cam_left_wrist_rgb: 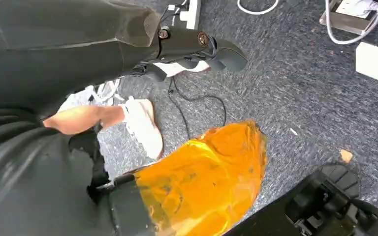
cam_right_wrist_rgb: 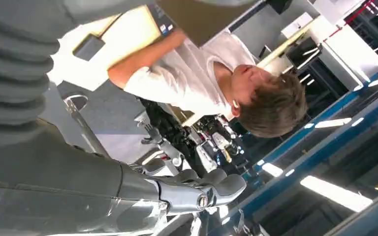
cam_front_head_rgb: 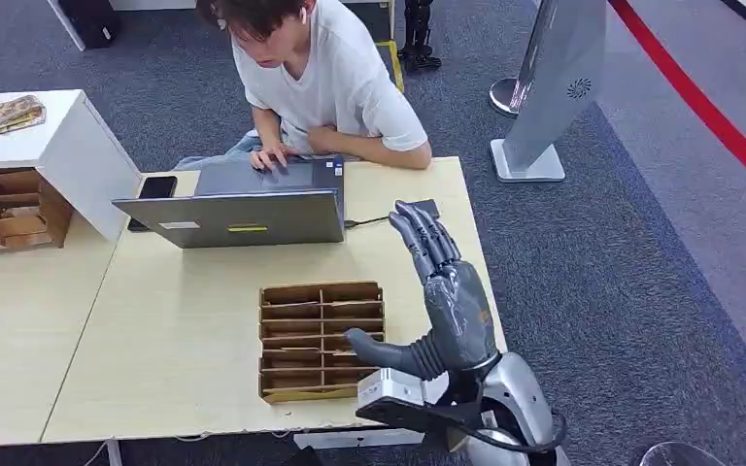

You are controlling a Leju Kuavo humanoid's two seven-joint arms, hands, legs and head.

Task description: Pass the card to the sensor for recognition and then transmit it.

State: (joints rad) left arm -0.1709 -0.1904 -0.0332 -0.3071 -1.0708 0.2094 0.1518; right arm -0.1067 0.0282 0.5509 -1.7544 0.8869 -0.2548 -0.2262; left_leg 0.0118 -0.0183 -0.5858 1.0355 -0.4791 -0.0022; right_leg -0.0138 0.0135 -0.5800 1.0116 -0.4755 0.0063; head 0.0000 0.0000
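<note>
At the lower right of the head view, my right hand [cam_front_head_rgb: 452,301] stands raised over the table [cam_front_head_rgb: 155,340], fingers straight and together, thumb stuck out toward the cardboard divider tray [cam_front_head_rgb: 321,340]; it holds nothing. My left hand [cam_left_wrist_rgb: 202,46] hangs above the carpet, fingers open, holding nothing. Upper centre, a person [cam_front_head_rgb: 321,78] types on a laptop [cam_front_head_rgb: 243,209]. I cannot find the card.

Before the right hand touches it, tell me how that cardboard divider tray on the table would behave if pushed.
The cardboard divider tray looks light, so it would probably slide easily on the smooth table. Its thin slats likely flex or crush under the right hand. Low and flat, it seems unlikely to tip.
</note>
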